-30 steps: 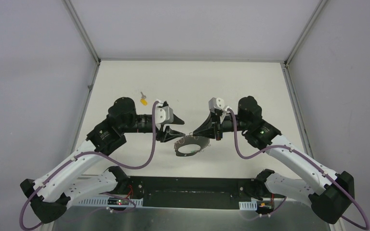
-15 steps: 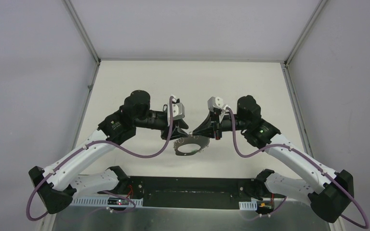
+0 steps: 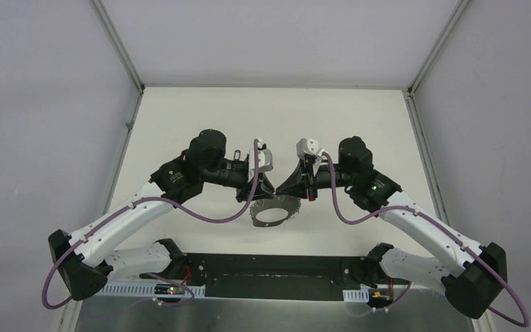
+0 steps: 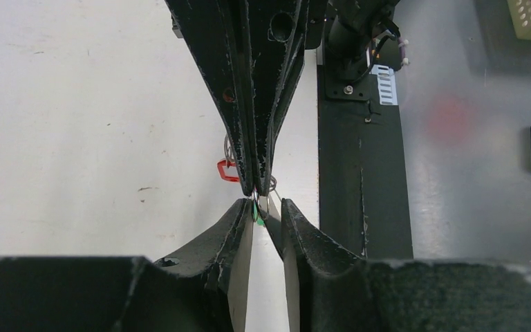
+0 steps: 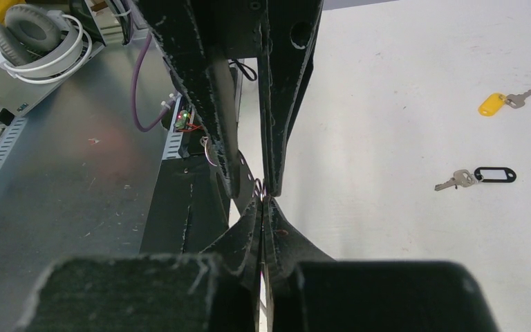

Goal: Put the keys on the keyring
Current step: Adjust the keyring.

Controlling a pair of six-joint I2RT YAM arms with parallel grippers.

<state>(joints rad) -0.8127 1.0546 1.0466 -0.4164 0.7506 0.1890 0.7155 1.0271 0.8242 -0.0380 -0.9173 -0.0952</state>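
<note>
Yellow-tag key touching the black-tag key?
Apart. Right wrist view: yellow-tag key lies well beyond black-tag key, a wide gap between them.

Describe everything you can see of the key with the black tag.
The key with the black tag shows in full only in the right wrist view. It is a small silver metal key, joined at its head to an oblong black-rimmed tag with a pale middle, plastic by the look. It lies flat on the white table, its blade pointing away from the tag, nearer the camera than the yellow-tagged key. Nothing but the table touches it.
</note>
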